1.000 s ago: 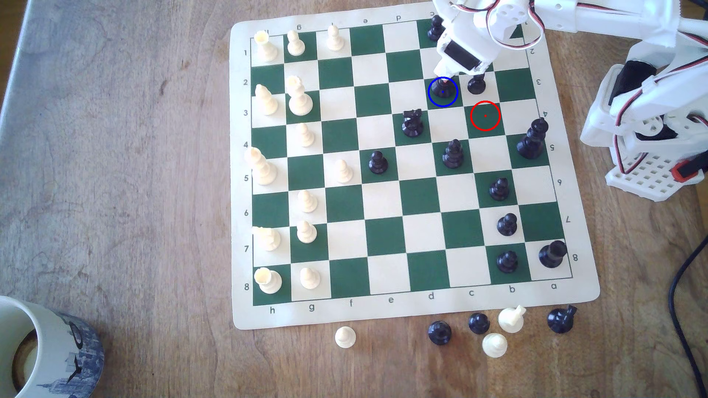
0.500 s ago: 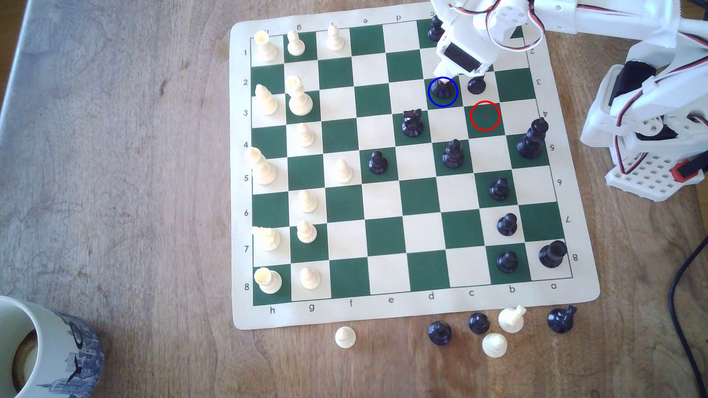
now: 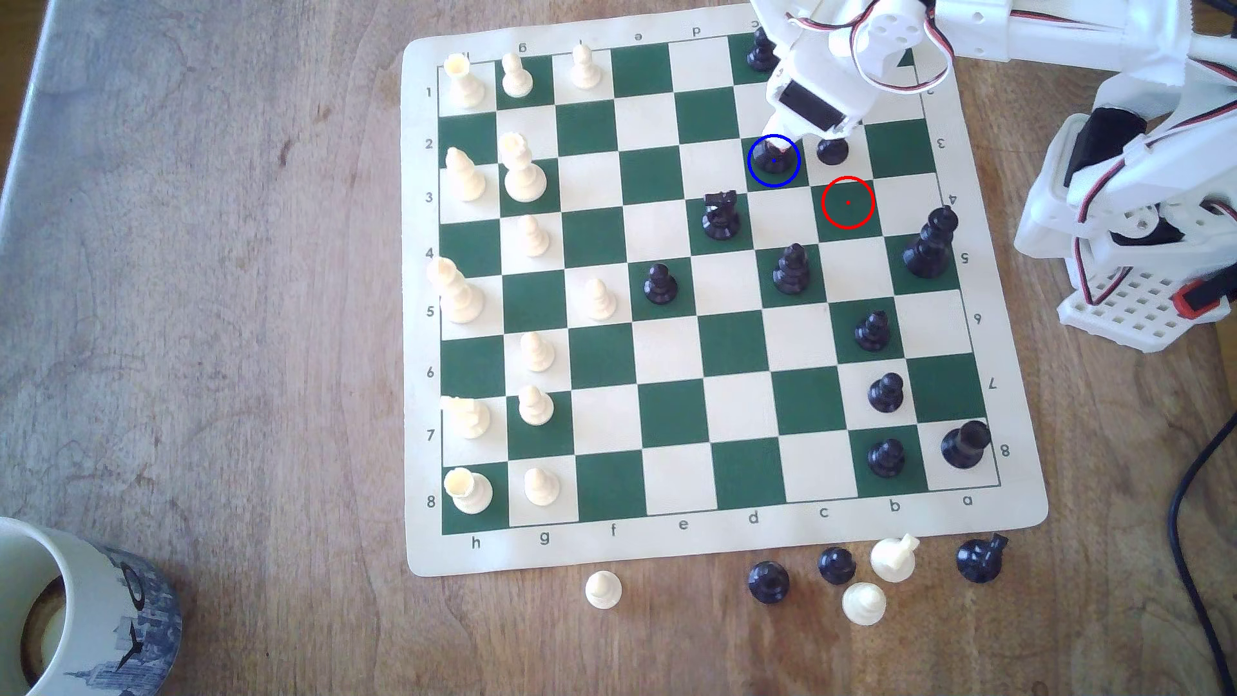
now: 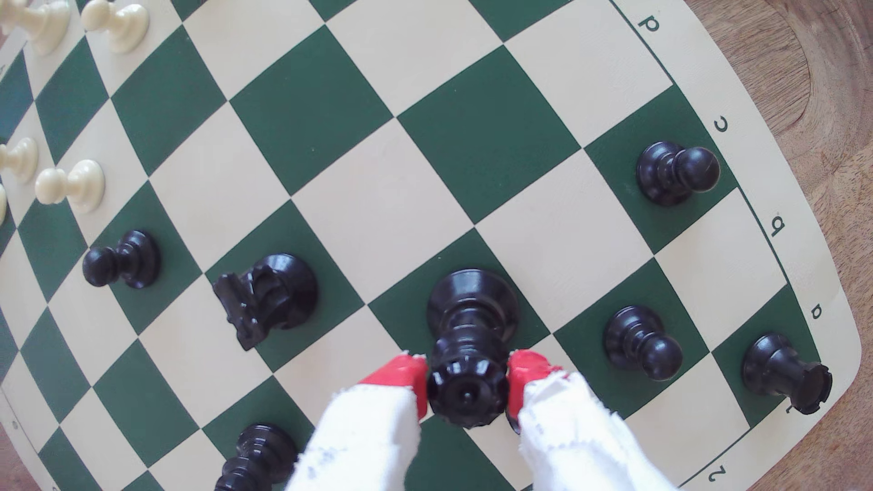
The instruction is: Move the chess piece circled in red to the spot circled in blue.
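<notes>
Chess piece (image 4: 470, 340) stands upright on a green square, base flat on the board, notched crown between the claw's (image 4: 467, 387) two red-tipped fingers (image 4: 399, 377). Both red pads look pressed on the sides of the crown, so the claw is grasping the chess piece at its top. In the exterior view the same chess piece (image 3: 770, 159) sits inside the blue circle, upper right of the frame, so it is on the spot (image 3: 788, 175). Its top is partly hidden by the white arm (image 3: 813, 100) reaching in from the upper right corner.

Red circle (image 3: 848, 202) marks a bare green square, just lower right of the spot in the exterior view. A black pawn (image 3: 832, 150) stands on the cream square just right of the spot, partly under the arm. A black knight (image 3: 721, 215) stands on a green square lower left of the spot. White pieces line the left side of the chessboard (image 3: 673, 415). Captured pieces (image 3: 863, 602) lie on the wooden desk (image 3: 234, 301) below the board's lower edge. A mug (image 3: 80, 616) sits in the lower left corner of the exterior view.
</notes>
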Robot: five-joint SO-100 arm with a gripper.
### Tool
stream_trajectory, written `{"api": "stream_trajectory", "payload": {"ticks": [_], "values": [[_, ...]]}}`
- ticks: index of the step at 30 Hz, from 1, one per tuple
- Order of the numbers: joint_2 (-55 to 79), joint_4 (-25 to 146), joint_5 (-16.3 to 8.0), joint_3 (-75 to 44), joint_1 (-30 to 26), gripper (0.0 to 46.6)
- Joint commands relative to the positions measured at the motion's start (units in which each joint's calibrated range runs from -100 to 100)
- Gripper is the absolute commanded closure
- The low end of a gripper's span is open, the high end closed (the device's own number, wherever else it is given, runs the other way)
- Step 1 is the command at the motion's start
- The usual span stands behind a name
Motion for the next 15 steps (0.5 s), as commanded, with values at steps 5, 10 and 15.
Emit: {"api": "stream_trajectory", "payload": {"ticks": [5, 10, 15], "values": [[-1.6, -3.3, -2.0, -2.4, 0.9, 36.0], [-9.3, -15.3, -2.5, 5.2, 0.9, 35.1], [-22.1, -35.1, -2.2, 19.8, -1.1, 34.4]]}}
